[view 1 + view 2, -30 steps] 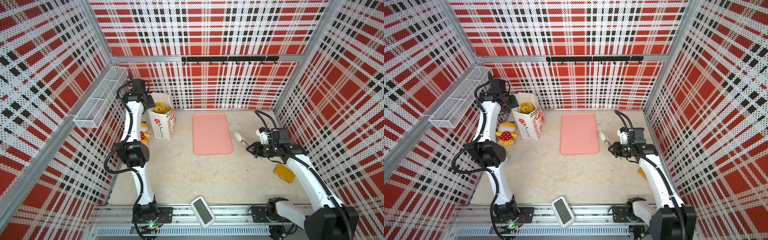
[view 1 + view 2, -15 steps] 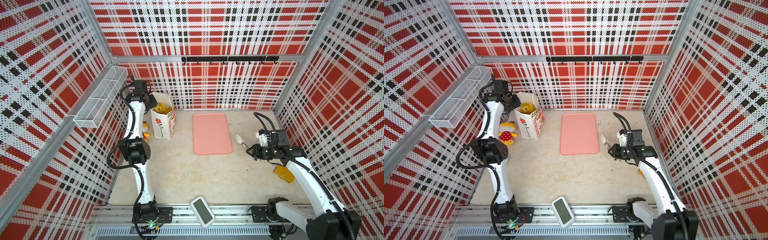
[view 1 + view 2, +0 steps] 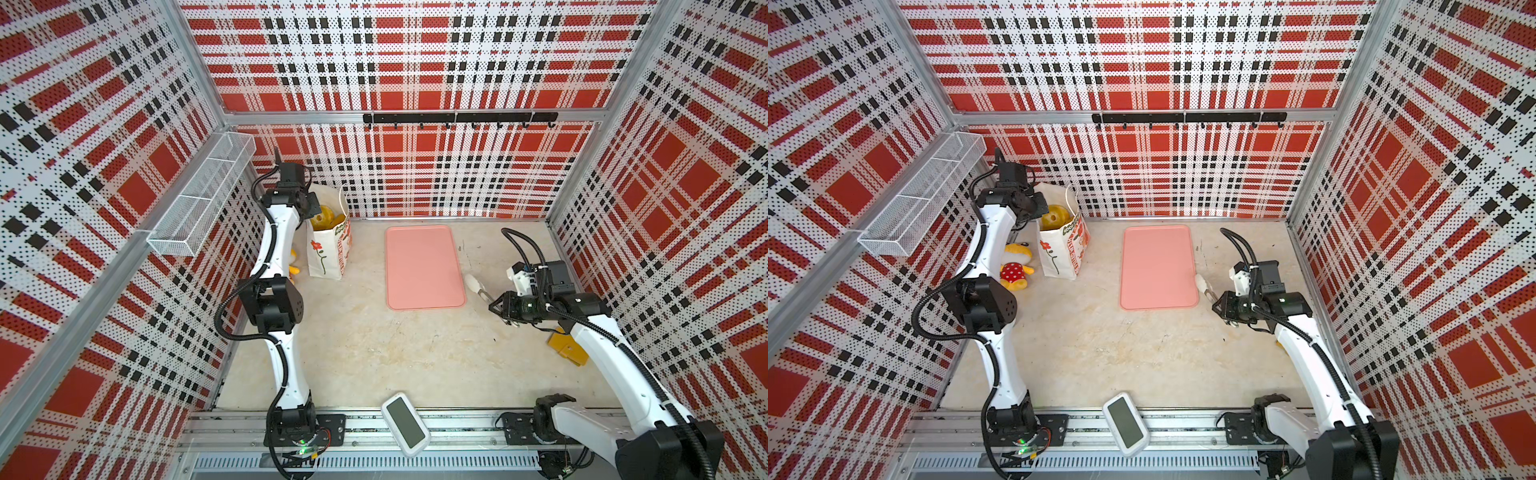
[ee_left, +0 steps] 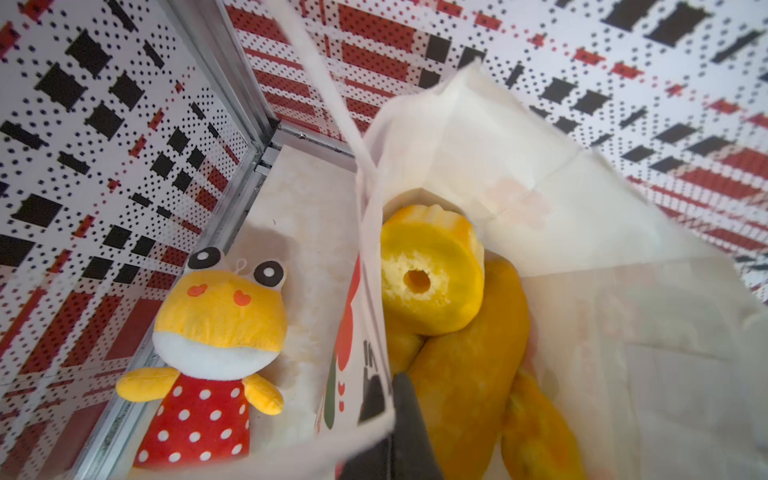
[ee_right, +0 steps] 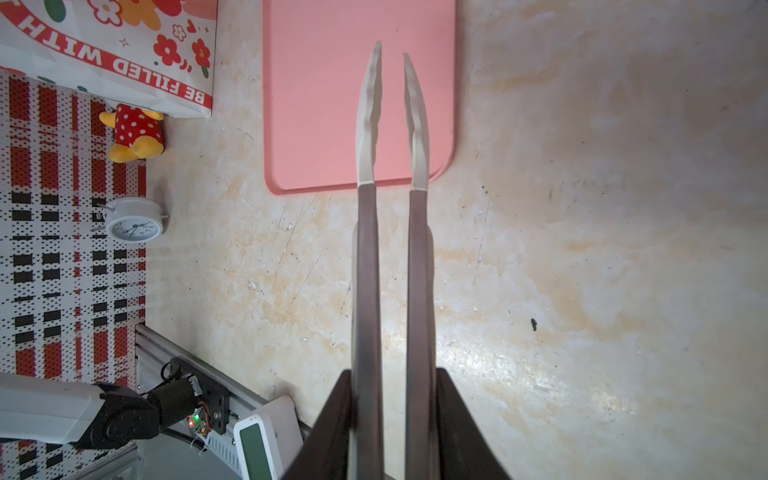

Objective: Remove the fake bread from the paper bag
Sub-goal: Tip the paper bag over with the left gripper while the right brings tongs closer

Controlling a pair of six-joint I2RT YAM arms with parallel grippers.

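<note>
On the surface [image 3: 365, 340] the pink tray [image 3: 422, 266] lies well apart from the paper bag [image 3: 328, 253] by the far left corner. The bread [image 3: 327, 216] sits inside it, a ring cake [image 4: 432, 270] uppermost. The left end effector [image 4: 388, 409] is pressed together on the bag's rim; the right end effector [image 5: 392, 399] pinches tongs [image 5: 368, 249] beside the tray. Bag steadied, I reckon; next the tongs must reach its mouth.

White paper bag [image 3: 326, 253] [image 3: 1059, 249] is stood upright at the far left in both top views, mouth open, red stemmed flower printed on one face. Glossy yellow fake bread [image 3: 1054, 216] is packed inside: ring cake [image 4: 432, 274] tilted on top, long loaf [image 4: 469, 382] under it.
</note>
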